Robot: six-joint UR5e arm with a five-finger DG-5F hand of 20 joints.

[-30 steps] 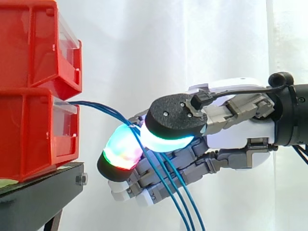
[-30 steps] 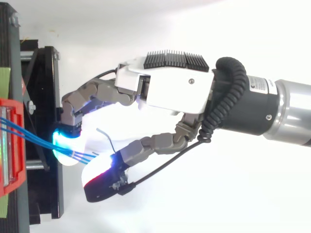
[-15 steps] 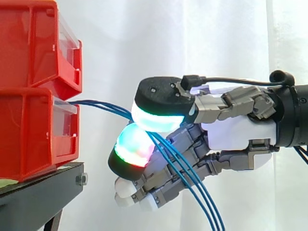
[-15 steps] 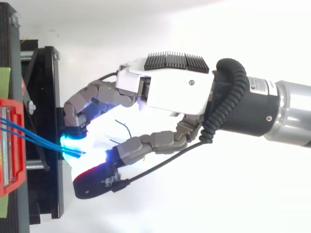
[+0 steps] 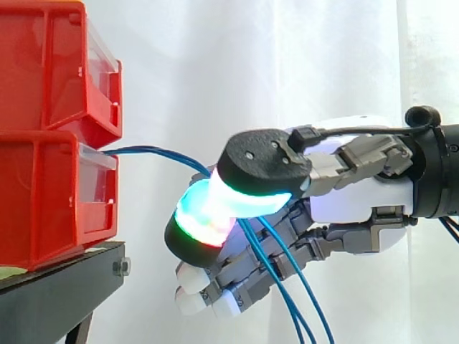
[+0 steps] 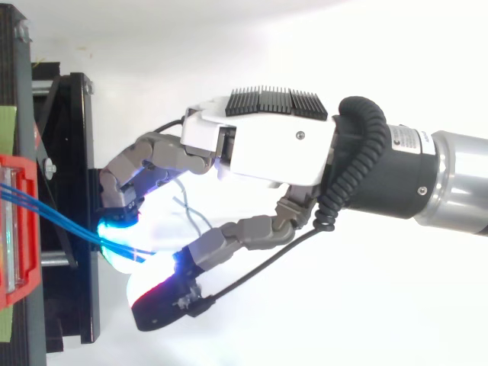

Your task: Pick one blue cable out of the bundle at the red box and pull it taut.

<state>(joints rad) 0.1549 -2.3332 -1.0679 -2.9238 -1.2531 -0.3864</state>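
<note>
Several blue cables (image 5: 147, 150) leave the lower red box (image 5: 43, 193) at the left of the side view. They run level toward the middle of the frame, then bend down and hang off its lower edge. The hand (image 5: 351, 193), at the right, has its fingers curled and its thumb closed against the glowing pads (image 5: 204, 215), with the cables passing between. I cannot tell whether one strand or all are pinched. The box lies straight left of the hand, so tautening likely means drawing rightward along that level run.
</note>
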